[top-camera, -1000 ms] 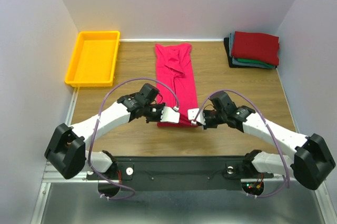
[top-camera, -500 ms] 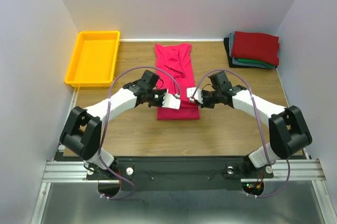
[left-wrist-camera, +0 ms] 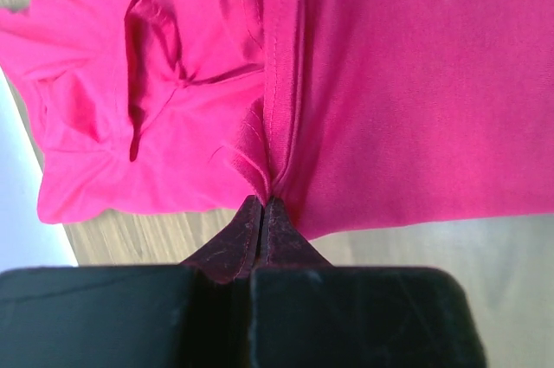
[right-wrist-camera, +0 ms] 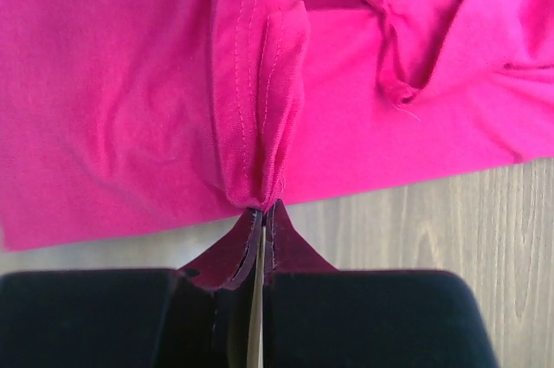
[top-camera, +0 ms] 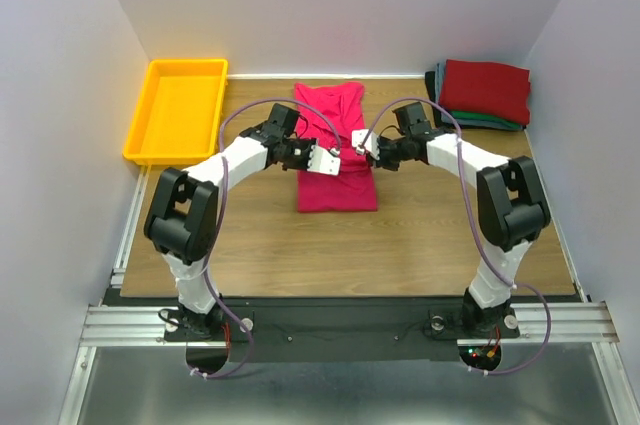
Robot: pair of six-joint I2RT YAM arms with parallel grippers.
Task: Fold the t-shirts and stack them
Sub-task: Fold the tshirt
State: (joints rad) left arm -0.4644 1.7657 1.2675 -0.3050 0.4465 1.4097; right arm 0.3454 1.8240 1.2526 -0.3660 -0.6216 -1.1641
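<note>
Pale walls (top-camera: 330, 5) close off three sides of the wooden desk (top-camera: 440, 235) that both my arms reach across. Lying lengthwise down the middle of it is the crimson t-shirt (top-camera: 337, 195), its far end rumpled near the back wall and its near part flat and smooth. My left tool (left-wrist-camera: 262, 205) is clamped tight on that shirt: in the left wrist view the dark fingertips meet with no gap, pinching a puckered bit of the stitched hem right at the cloth's edge. My right tool (right-wrist-camera: 260, 209) grips the opposite edge, and in the right wrist view a rolled, doubled piece of hem rises straight out of its closed tips, with only a thin slit showing lower down between the fingers. From above, the two tools sit close together over the shirt's middle, one at each side, the cloth between them. I cannot tell how far the held edge is lifted off the layer beneath. At the far right corner rest the folded t-shirts (top-camera: 485, 90), dark red on top with teal-green and dark layers under it, well apart from my tools. A yellow tray (top-camera: 178, 110) sits at the far left corner.
</note>
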